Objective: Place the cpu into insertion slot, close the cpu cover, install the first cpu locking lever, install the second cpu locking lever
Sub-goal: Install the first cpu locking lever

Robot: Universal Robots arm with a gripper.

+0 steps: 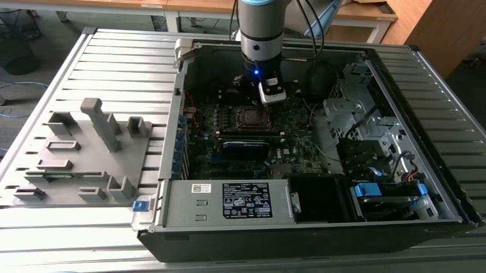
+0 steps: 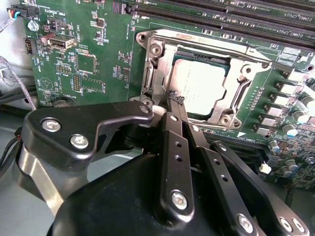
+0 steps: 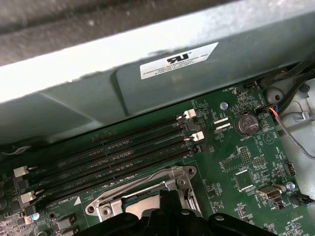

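The cpu [image 2: 199, 88] lies flat in the insertion slot [image 1: 251, 116] on the green motherboard, its pale grey face showing through the window of the silvery cpu cover [image 2: 160, 66], which is folded down over it. My gripper [image 2: 174, 98] is low at the socket's edge with its black fingertips together, touching the cover's rim beside the cpu. A thin metal lever rod [image 3: 147, 178] runs along the socket's side. In the exterior view, the arm [image 1: 258, 34] reaches straight down into the open computer case, with the gripper [image 1: 254, 91] just above the socket.
Long black memory slots [image 3: 113, 152] run beside the socket. A grey power supply [image 1: 243, 199] sits at the case front, and a drive cage with cables [image 1: 365, 119] is on the exterior view's right. A grey fixture plate [image 1: 83, 153] lies outside the case on the exterior view's left.
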